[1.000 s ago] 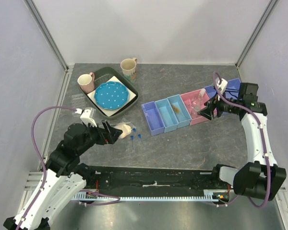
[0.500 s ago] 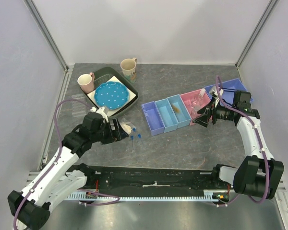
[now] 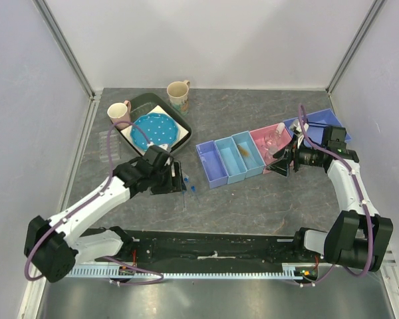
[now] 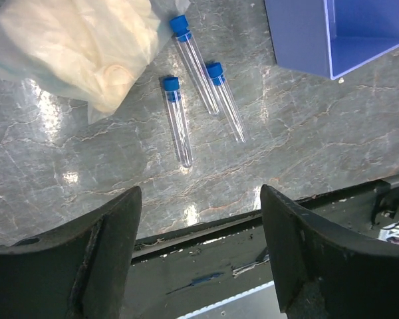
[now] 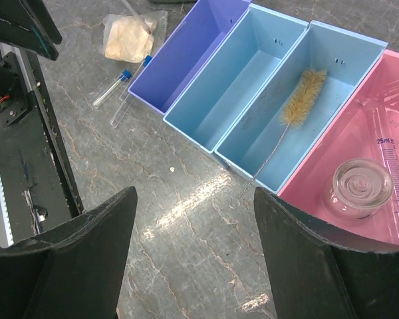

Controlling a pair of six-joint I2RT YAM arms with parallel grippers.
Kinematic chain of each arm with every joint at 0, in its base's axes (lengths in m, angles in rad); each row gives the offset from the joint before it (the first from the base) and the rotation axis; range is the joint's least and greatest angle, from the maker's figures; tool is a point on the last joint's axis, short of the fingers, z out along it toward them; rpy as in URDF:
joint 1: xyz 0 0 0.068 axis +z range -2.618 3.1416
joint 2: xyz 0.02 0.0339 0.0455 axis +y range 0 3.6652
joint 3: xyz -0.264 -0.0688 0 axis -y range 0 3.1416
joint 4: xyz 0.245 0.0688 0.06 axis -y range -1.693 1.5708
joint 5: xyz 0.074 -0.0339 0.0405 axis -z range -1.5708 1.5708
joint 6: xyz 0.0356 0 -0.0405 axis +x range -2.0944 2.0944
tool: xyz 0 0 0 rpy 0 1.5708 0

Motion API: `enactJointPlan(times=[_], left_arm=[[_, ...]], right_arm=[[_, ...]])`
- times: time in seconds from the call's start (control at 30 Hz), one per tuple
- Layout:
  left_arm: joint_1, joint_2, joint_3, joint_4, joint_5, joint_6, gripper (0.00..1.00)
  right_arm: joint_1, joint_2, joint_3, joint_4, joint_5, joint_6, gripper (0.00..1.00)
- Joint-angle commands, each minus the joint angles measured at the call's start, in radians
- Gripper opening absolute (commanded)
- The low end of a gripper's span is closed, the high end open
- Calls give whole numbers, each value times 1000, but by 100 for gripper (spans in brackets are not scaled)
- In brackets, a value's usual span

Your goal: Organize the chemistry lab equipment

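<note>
Three clear test tubes with blue caps (image 4: 175,119) lie on the grey table, also seen in the top view (image 3: 189,191) and the right wrist view (image 5: 113,90). My left gripper (image 4: 198,219) is open and empty, hovering just above and near them (image 3: 175,181). A plastic bag of cream gloves (image 4: 80,46) lies beside the tubes. A row of bins runs rightward: purple (image 3: 211,163), light blue (image 3: 229,159), light blue holding a brush (image 5: 304,100), and pink holding glassware (image 5: 362,186). My right gripper (image 5: 194,219) is open and empty over the table in front of the bins (image 3: 280,163).
A dark dish tray (image 3: 141,101) with a blue dotted plate (image 3: 151,131) stands at the back left, with a pink mug (image 3: 119,114) and a cream mug (image 3: 178,93) beside it. Another blue bin (image 3: 322,121) sits far right. A black rail (image 3: 213,246) runs along the near edge.
My left arm has stretched forward and to the right, bringing its gripper from beside the bag to over the test tubes. My right gripper has shifted slightly and lowered by the pink bin.
</note>
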Motion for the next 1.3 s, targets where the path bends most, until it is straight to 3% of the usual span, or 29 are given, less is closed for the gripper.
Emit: enactJointPlan(times=[0.0, 0.37, 0.73, 0.8, 1.27], left_arm=[[-76, 80, 79, -11, -120, 8, 77], [-192, 232, 99, -10, -194, -22, 73], [-199, 315, 84, 22, -198, -14, 64], [-199, 329, 82, 33, -197, -11, 57], [-199, 386, 100, 39, -232, 6, 56]], right_arm=[[-2, 17, 31, 16, -34, -34, 78], [-2, 21, 40, -1, -28, -54, 79], [-2, 24, 45, -15, -24, -68, 79], [-2, 26, 45, -18, -24, -69, 79], [-2, 29, 49, -28, -22, -83, 79]])
